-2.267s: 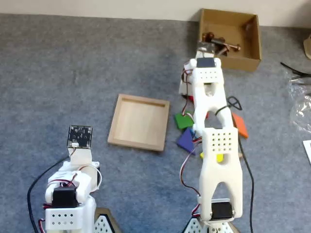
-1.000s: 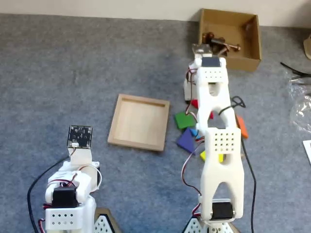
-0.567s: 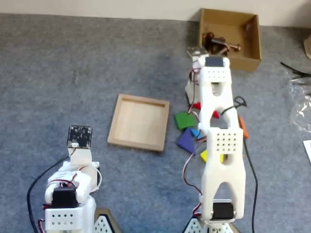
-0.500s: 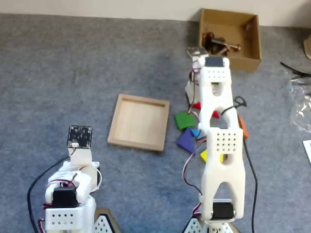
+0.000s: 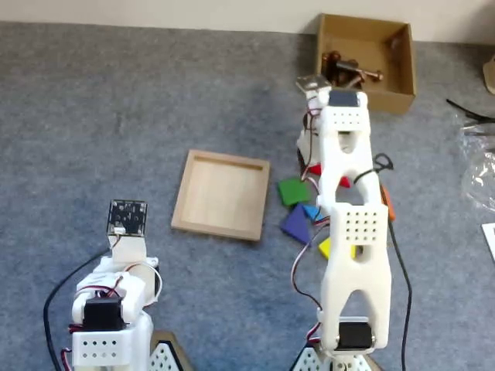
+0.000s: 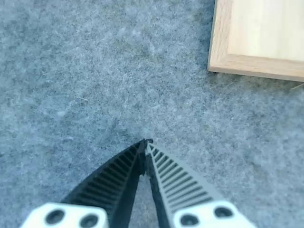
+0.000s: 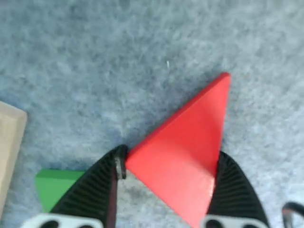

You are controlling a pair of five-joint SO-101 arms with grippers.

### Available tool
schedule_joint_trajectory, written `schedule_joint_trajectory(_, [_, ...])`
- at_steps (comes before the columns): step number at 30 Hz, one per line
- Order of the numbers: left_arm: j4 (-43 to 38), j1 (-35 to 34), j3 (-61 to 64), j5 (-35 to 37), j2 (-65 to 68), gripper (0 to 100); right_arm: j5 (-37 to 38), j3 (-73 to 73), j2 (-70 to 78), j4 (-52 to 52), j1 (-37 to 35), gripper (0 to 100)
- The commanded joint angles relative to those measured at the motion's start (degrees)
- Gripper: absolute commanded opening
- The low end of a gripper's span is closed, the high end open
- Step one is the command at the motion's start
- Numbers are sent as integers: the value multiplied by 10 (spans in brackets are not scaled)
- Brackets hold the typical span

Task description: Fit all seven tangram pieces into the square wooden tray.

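Piece in work: red triangle [image 7: 183, 156], lying between the fingers [image 7: 102, 185] of R gripper [image 7: 170, 164]. Jaws stand wide; one pad touches a corner, the other the opposite edge, so the piece is clamped across its width. Cannot tell whether it is clear of the carpet [image 7: 95, 57]. Green square [image 7: 52, 187] lies just outboard of one finger, w/ a corner of the wooden tray [image 7: 9, 128] beyond it. From overhead, purple triangle [image 5: 295, 224], blue piece [image 5: 312, 210], yellow piece [image 5: 325, 247] and orange piece [image 5: 387, 205] lie under and beside the R arm, behind its gripper; none is in the tray. L gripper [image 6: 145, 142]: fingers closed tip to tip, nothing between, over bare carpet, w/ a tray corner ahead and to one side. Cardboard box [image 5: 402, 77] sits beyond the R gripper.
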Motion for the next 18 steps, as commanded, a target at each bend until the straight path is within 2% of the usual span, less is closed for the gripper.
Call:
schedule_joint_trajectory(1, [3,-9,13,-4,-3,10,51,-24,-11,6,8,53])
schedule_joint_trajectory(6, [3,-9,13,-4,-3,10,113,-24,-11,9,8,33])
schedule_joint_trajectory(11, [3,-9,13,-4,-3,10,117,-24,-15,16,6,29])
schedule_joint_trajectory(18, [3,-9,13,-4,-3,10,116,-70,-25,80,-11,5])
